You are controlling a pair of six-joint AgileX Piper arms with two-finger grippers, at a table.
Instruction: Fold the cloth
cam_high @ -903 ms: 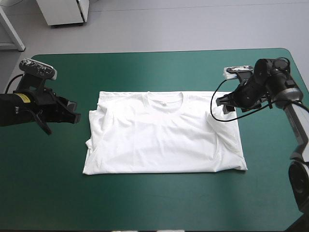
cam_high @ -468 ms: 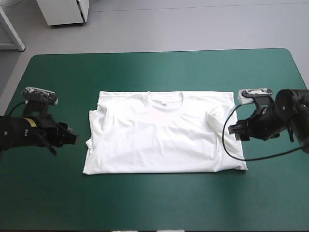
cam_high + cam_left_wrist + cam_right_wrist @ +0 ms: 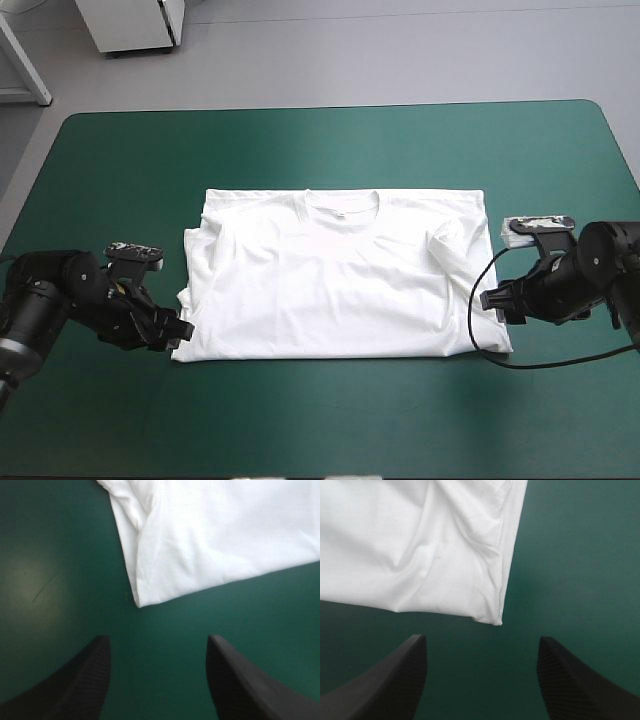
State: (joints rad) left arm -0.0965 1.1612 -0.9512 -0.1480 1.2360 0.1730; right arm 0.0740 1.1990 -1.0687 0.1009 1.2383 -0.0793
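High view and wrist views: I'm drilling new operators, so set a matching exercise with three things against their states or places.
Things:
1. white short-sleeved T-shirt
2. left gripper of black fin-shaped fingers
3. right gripper

States:
A. open, facing the hem's right corner
B. spread flat on the teal-green cover
C. open, facing the hem's left corner

Pairs: 1-B, 2-C, 3-A

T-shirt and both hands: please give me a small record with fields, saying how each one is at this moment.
T-shirt: white, spread flat, collar toward the table's far edge
cover: teal-green, bare around the T-shirt
left hand: open, low at the T-shirt's near left corner, corner just ahead of the fingers, not gripped
right hand: open, low at the near right corner, corner just ahead, not gripped
bottom hem: flat on the cover, not yet lifted
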